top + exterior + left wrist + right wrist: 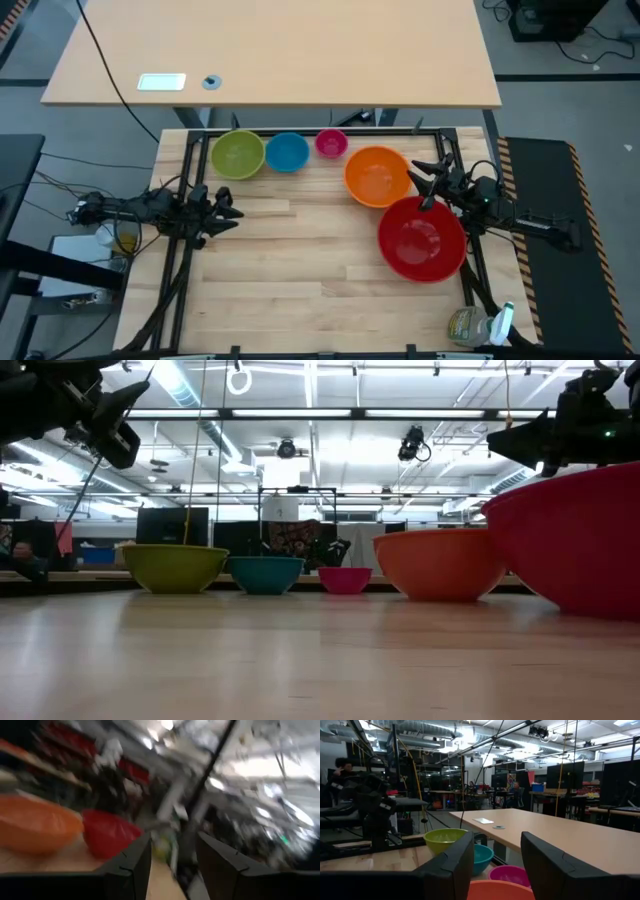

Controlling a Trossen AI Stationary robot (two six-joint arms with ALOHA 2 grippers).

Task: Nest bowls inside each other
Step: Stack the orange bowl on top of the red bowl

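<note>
Five bowls rest upright on the wooden table. Along the far edge stand the yellow-green bowl (238,155), the blue bowl (287,152) and the small magenta bowl (331,144). The orange bowl (377,176) and the large red bowl (421,238) sit at the right, side by side. My left gripper (232,205) hangs open above the table's left side, near the yellow-green bowl, holding nothing. My right gripper (424,181) hangs open above the right side, over the gap between the orange and red bowls, with nothing between its fingers (450,865).
A black metal frame (190,135) runs around the table. Beyond the far edge stands a second tabletop with a white flat device (162,82). A bottle (478,326) lies at the near right corner. Bare wood lies in the middle and near part.
</note>
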